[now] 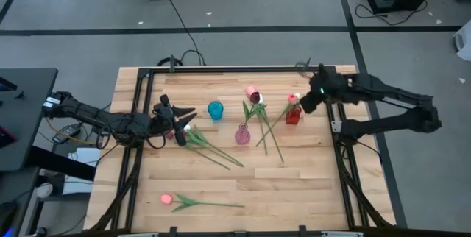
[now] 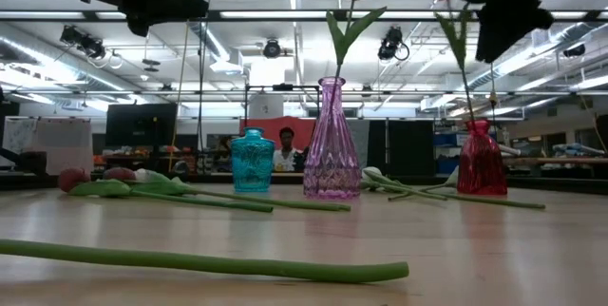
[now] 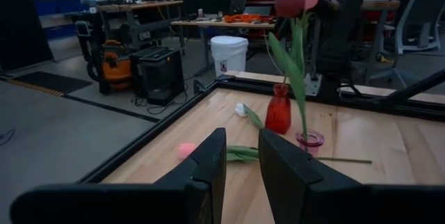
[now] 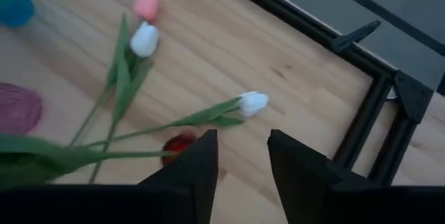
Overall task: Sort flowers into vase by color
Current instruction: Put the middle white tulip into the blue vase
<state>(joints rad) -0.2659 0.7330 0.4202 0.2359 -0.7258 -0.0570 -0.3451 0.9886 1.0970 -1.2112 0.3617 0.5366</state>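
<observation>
The wooden table (image 1: 221, 185) is standing in a workshop. At 9 o'clock the left gripper (image 1: 185, 114) is hovering above lying flowers (image 1: 210, 147), jaws narrowly open and empty. One pink tulip (image 1: 168, 200) is lying at 7 o'clock. Centre: teal vase (image 1: 215, 110), pink vase (image 1: 243, 135), red vase (image 1: 293, 114). At 2 o'clock the right gripper (image 1: 307, 104) is hovering, jaws open and empty.

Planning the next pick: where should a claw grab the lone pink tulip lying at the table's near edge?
Grip the pink tulip mid-stem, past the leaves, coming straight down. It lies flat with the thin stem bare there, and the wooden table around it is open.
</observation>
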